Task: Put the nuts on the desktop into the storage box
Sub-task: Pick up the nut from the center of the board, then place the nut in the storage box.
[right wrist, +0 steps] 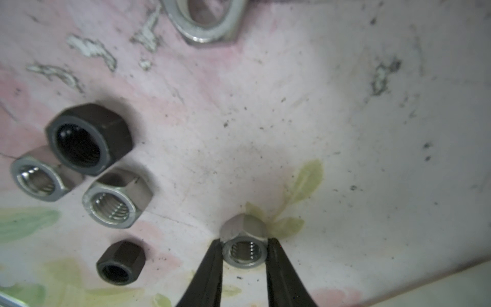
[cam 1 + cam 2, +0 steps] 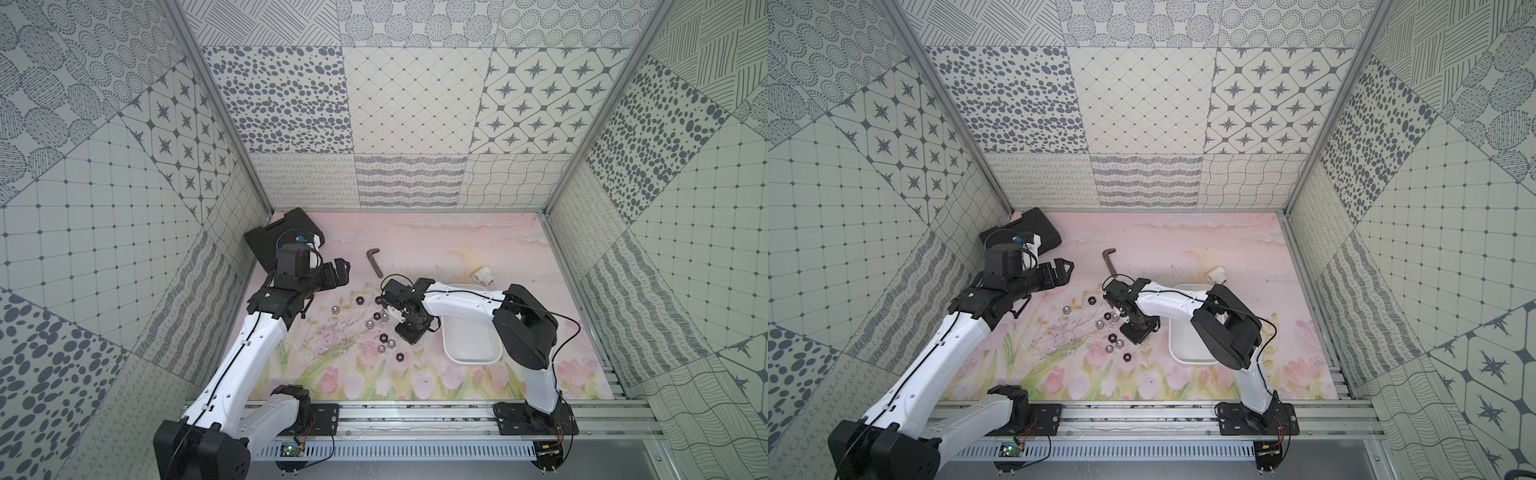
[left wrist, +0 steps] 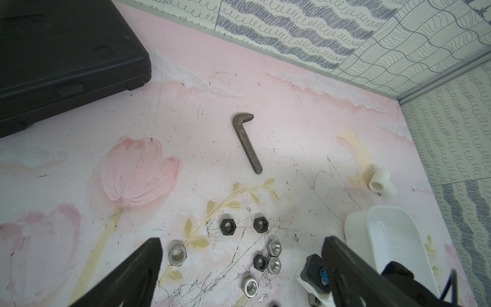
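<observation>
Several black and silver nuts (image 2: 368,324) lie scattered mid-desktop (image 2: 457,249), seen in both top views. My right gripper (image 1: 244,243) points down among them and is shut on a small silver nut (image 1: 244,255), pinched between the two black fingertips just over the surface. Other nuts, among them a large black one (image 1: 89,139) and a silver one (image 1: 117,202), lie beside it. The white storage box (image 2: 469,353) sits to the right, partly under my right arm. My left gripper (image 3: 241,240) hovers open and empty above the far left nuts (image 3: 178,255).
A black tool case (image 2: 291,232) fills the back left corner behind my left arm. A dark L-shaped metal tool (image 2: 375,262) lies behind the nuts. A white pipe elbow (image 2: 484,276) stands just behind the storage box. Patterned walls close three sides.
</observation>
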`<act>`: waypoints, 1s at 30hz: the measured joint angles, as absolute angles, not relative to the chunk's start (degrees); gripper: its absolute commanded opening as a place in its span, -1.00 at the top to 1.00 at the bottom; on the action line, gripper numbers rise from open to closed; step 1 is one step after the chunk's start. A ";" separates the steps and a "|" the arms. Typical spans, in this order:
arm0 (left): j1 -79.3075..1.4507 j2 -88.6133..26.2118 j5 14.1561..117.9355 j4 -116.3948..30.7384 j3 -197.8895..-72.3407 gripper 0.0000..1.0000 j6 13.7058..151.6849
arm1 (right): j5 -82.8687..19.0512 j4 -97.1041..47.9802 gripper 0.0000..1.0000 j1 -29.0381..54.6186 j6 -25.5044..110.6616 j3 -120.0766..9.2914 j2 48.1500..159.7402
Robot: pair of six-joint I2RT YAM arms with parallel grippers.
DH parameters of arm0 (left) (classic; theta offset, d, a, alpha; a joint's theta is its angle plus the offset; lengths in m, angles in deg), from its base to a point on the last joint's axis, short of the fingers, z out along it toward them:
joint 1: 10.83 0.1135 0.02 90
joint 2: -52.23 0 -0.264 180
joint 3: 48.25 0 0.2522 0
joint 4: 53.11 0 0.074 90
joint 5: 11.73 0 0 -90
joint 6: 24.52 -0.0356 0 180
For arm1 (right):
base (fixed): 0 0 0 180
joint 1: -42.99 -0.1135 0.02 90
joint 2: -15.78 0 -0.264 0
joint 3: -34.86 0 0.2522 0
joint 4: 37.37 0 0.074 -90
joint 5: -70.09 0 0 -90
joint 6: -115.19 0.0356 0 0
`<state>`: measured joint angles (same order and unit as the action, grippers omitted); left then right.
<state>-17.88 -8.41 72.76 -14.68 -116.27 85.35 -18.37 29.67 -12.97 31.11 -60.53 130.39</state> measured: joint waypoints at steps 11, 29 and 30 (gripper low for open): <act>-17.88 -8.39 72.76 -14.66 -116.27 -0.98 85.35 | -18.48 25.64 0.53 -6.87 32.55 -58.65 120.38; -17.88 -7.80 72.76 -14.66 -116.27 -0.98 85.35 | -14.50 27.15 0.51 7.84 34.54 -44.20 108.40; -17.88 -7.80 72.76 -14.66 -116.27 -0.98 85.35 | -14.54 27.09 0.51 7.84 34.67 -43.87 108.40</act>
